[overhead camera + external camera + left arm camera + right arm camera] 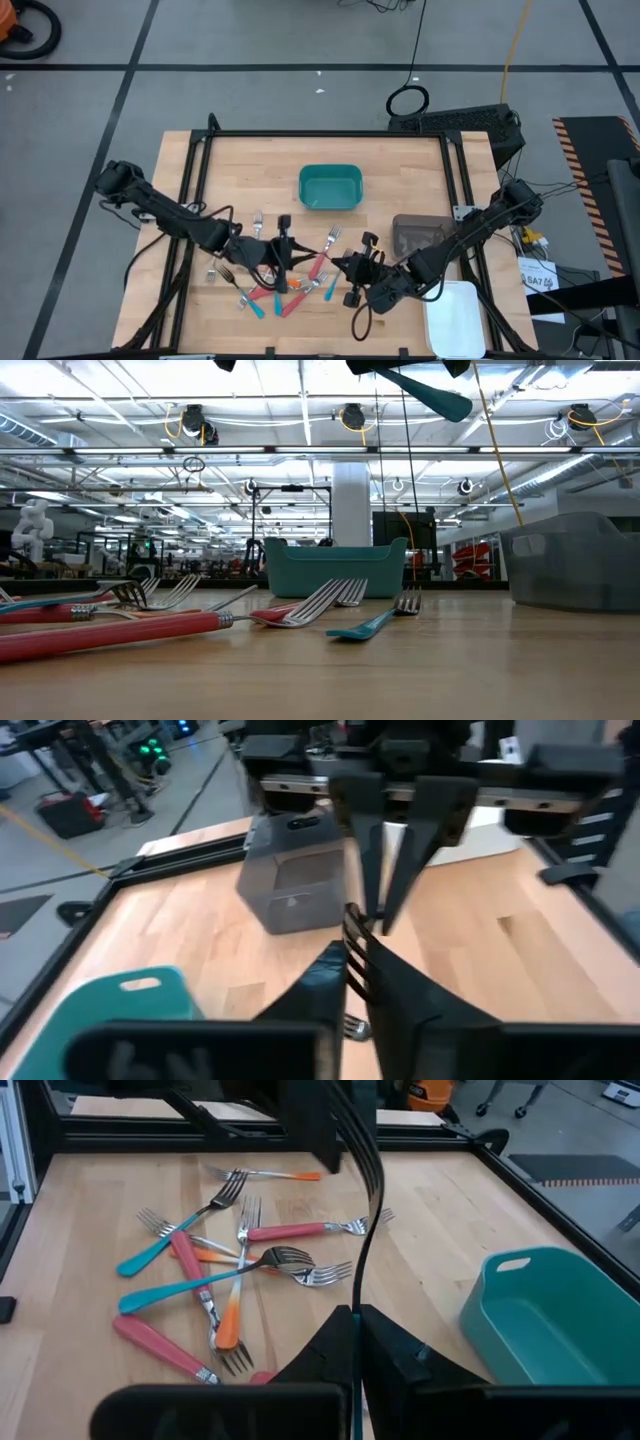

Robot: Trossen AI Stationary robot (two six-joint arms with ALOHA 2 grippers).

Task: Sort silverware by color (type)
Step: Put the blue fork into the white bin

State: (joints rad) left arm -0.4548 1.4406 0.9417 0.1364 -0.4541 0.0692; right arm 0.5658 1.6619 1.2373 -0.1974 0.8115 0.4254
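We judge the sorting to be barely begun. Nearly all the forks [280,285] lie in one mixed heap on the surface [250,170], toward its near edge and between the two arms. In the right wrist view, red, orange and teal handles cross and overlap one another, with no colour gathered apart from the rest. Only one piece seems to be in play: the right end effector [352,272], raised just beside the heap on the grey bin's side, is closed narrowly on a teal fork [358,1210]. It holds this fork clear of the surface, tines pointing away toward the other arm, and the low view shows the teal handle hanging high above the wood. The left end effector [283,255] hovers over the heap, close to that fork's tines. It is nearly closed, but we cannot tell whether it touches the fork. The teal bin [330,172] at mid-surface shows no fork inside from above. Nothing shows on the white tray [455,320] by the right arm, and the grey bin [400,222] is too murky for us to read. So this first fork has not yet been placed, and every other fork has yet to be picked up and grouped by colour.
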